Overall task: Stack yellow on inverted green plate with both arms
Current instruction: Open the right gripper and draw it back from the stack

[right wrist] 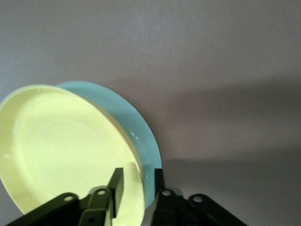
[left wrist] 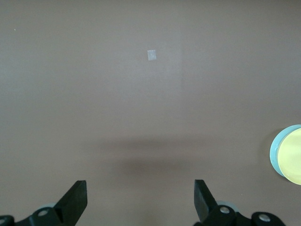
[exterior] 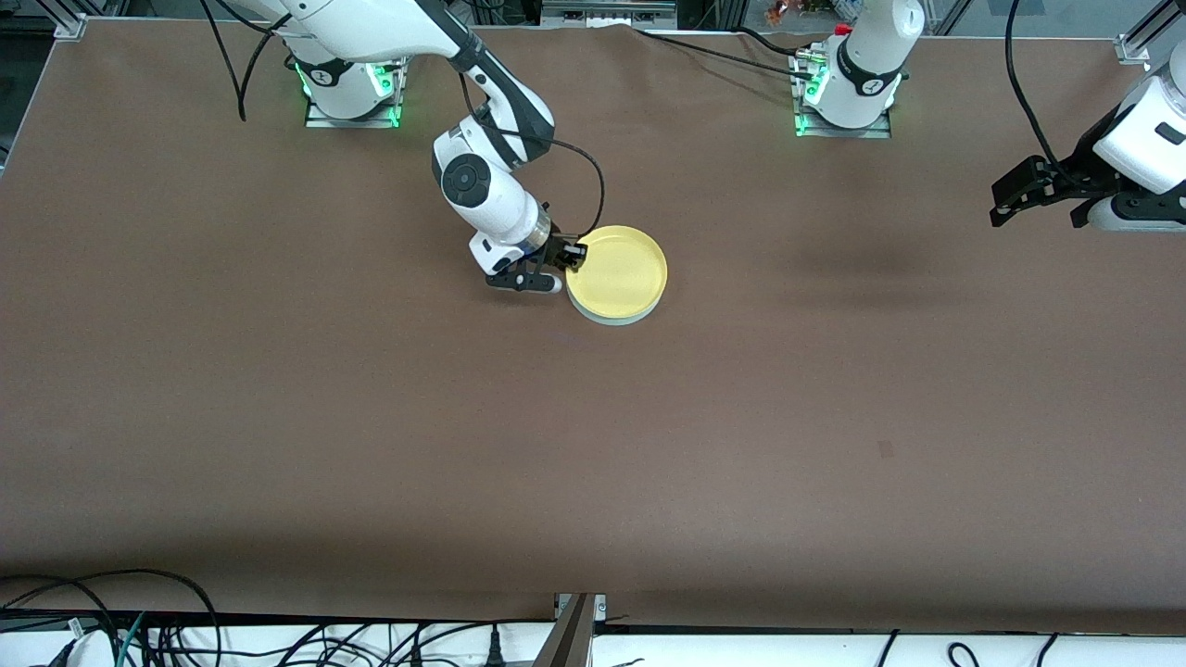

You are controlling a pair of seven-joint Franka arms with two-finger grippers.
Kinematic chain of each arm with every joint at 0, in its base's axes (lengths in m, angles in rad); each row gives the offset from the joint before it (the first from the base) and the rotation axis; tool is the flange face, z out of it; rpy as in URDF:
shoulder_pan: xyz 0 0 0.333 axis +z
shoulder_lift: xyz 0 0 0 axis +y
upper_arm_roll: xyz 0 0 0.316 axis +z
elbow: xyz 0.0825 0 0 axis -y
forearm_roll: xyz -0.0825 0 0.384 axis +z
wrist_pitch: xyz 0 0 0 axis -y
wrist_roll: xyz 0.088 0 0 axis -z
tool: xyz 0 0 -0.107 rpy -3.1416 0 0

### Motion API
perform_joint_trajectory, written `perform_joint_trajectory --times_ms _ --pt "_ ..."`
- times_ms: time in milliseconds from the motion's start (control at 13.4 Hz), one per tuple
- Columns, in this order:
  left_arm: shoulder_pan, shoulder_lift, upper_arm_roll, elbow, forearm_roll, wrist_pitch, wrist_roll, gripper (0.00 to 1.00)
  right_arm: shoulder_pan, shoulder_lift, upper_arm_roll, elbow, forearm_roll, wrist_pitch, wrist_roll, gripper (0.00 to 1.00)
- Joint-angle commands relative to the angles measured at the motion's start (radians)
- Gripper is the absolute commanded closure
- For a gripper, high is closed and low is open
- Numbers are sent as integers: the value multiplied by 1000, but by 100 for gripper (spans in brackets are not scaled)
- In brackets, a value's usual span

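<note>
A: Noted: small round bright yellow plastic plate (exterior: 618, 270) sits on top of the pale mint-green plastic plate (exterior: 619, 320), mid-table. Only a thin crescent of green shows under the yellow rim on the side nearest the front camera.

B: Right gripper (exterior: 567, 263)?

A: Low at the stack's edge, on the side toward the right arm's end of the table. In the right wrist view one finger (right wrist: 116, 184) stands inside the yellow rim and the other outside it, against the green plate's edge. Jaws part-way apart, straddling the rim; whether they pinch it I cannot tell.

B: So the relation that matters?

A: The plates lie to the left in that gripper's view, rim between the fingers. My reading: any pull-back has to go up or outward along the finger line, or the yellow plate drags off the green one.

B: Left gripper (exterior: 1038, 196)?

A: Waiting, up over the table's edge at the left arm's end, jaws wide, holding nothing. Well apart from the stack; right arm is far nearer.

B: View differences?

A: The left wrist view catches the green crescent beside the yellow; only the right wrist view shows the finger placement.
</note>
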Motion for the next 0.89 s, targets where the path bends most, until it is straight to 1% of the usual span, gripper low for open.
perform_joint_trajectory --times_ms 0,74,149,223,372,521,595,669,818 --pt "1 -5 1 10 -20 -15 13 0 13 -70 -66 45 3 -88 16 0" --pt "1 -5 1 10 -20 -15 13 0 13 -91 -103 93 -3 -183 12 0" --pt "1 -5 1 10 -20 -15 13 0 13 -108 -152 145 -28 -289 7 0" --pt "1 -5 1 10 -20 -15 13 0 13 -118 -203 201 -78 -395 -17 0" --pt "1 -5 1 10 -20 -15 13 0 11 -141 -301 320 -207 -611 -145 0" --pt "2 -5 1 10 -20 -15 13 0 8 -144 -419 467 -215 -835 -277 0" --pt "2 -5 1 10 -20 -15 13 0 0 -142 -466 524 -214 -918 -353 0" --pt "2 -5 1 10 -20 -15 13 0 -4 -142 -512 561 -212 -964 -417 0" --pt "2 -5 1 10 -20 -15 11 0 -7 -150 -611 593 -209 -1049 -506 0"
